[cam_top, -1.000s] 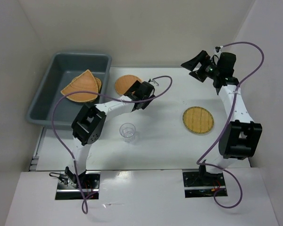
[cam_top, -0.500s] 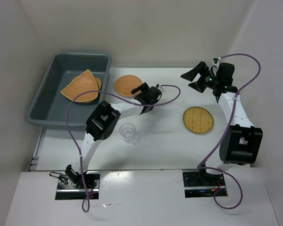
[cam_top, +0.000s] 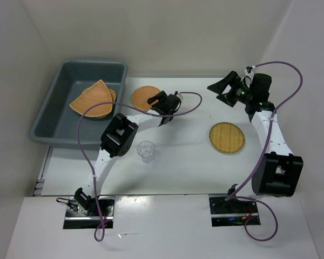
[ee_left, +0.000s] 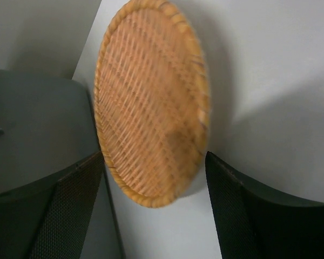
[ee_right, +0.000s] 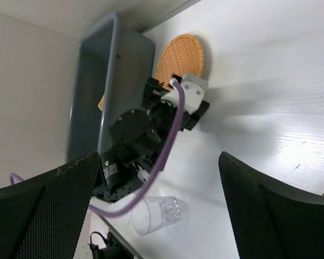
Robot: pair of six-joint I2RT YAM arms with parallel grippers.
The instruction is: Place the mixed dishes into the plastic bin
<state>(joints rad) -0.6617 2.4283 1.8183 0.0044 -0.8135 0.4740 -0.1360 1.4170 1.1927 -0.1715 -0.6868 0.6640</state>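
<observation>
A round orange woven tray lies on the table just right of the grey plastic bin. My left gripper is open at the tray's near-right edge; in the left wrist view the tray fills the space ahead of the gripper. The bin holds a rounded-triangle tray on top of another orange tray. A yellower round tray lies at the right. A clear cup stands mid-table. My right gripper is open and empty, raised at the back right.
The right wrist view shows the bin, the orange tray, the left arm and the cup. The bin's dark wall is close on the left in the left wrist view. White walls enclose the table.
My left arm has stretched out and turned its gripper toward the round orange tray, closing in on its edge. The right arm has shifted only slightly.
</observation>
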